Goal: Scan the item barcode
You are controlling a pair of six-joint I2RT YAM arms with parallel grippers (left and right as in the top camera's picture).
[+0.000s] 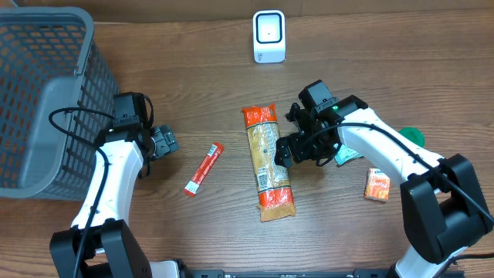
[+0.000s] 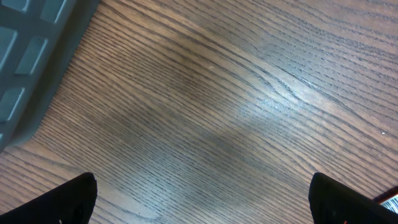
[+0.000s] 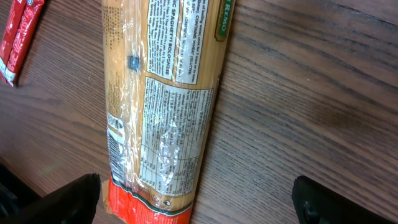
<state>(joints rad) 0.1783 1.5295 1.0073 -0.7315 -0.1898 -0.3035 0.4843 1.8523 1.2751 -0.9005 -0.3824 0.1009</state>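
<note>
A long spaghetti pack [image 1: 268, 164] with orange ends lies flat on the wooden table, label up. The white scanner [image 1: 268, 36] stands at the far edge. My right gripper [image 1: 285, 150] hovers open at the pack's right edge. In the right wrist view the pack [image 3: 161, 106] lies between the spread fingers, nearer the left one, and the gripper [image 3: 199, 205] holds nothing. My left gripper [image 1: 164, 143] is open over bare wood beside the basket. Its wrist view shows the gripper [image 2: 202, 205] with only table grain between the fingertips [image 2: 65, 202].
A grey mesh basket [image 1: 42, 100] fills the left side, its corner [image 2: 28, 56] also in the left wrist view. A red stick packet [image 1: 204, 168] lies left of the pack. A small orange box [image 1: 377, 185], a teal packet [image 1: 349, 155] and a green object [image 1: 413, 133] sit at right.
</note>
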